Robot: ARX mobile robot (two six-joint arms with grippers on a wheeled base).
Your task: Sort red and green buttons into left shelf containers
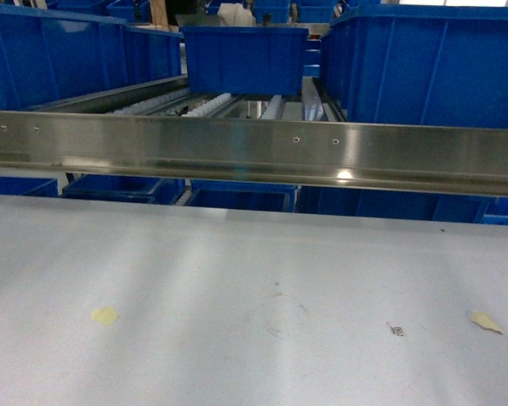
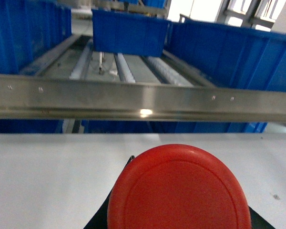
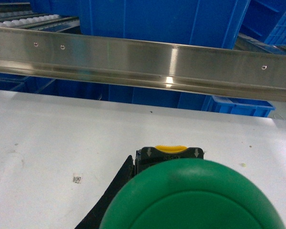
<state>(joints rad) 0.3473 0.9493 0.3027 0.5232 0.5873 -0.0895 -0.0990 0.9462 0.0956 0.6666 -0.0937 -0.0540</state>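
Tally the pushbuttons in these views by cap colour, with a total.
Red button: 1, filling the left wrist view
Green button: 1, filling the right wrist view
Total: 2
Neither shows in the head view.

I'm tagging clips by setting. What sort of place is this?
Probably a warehouse or factory parts-picking station: blue plastic bins on a roller flow rack behind a steel rail, with a plain white worktable in front.

A pale grey counter (image 1: 237,279) carries two yellowish tape scraps (image 1: 105,315), one near each front corner, and a small printed code mark (image 1: 396,329). Along its far edge runs a steel rail (image 1: 254,152), with white shelf rollers (image 1: 203,104) behind it.
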